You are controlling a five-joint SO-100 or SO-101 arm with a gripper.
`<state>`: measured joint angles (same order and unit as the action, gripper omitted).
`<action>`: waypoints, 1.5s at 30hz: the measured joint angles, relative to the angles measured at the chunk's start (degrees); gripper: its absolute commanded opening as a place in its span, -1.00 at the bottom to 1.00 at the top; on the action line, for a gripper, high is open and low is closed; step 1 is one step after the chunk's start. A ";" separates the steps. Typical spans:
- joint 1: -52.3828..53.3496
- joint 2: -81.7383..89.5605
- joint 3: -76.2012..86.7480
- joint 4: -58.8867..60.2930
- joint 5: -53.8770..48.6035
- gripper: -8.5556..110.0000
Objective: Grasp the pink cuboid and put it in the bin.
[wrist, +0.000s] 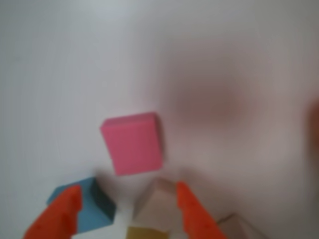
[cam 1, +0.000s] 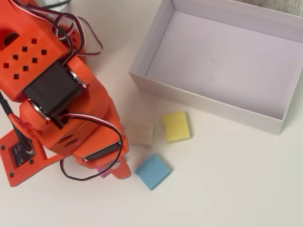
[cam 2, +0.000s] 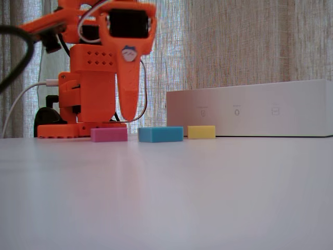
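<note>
Your claw [wrist: 127, 209] hangs wide and empty just short of the pink cuboid [wrist: 132, 143]; grasping and carrying to the bin [cam 1: 203, 101] remain.

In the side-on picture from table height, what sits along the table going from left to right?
In the fixed view: orange robot arm → pink cuboid → blue block → yellow block → the bin.
</note>
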<state>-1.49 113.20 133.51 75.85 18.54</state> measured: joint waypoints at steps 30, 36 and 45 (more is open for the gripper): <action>8.70 -8.88 4.48 -10.28 1.93 -0.61; 9.23 -8.96 4.48 -10.63 2.55 -1.00; 8.35 -8.35 4.48 -11.16 1.76 -1.00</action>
<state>6.86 104.85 137.99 64.69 20.30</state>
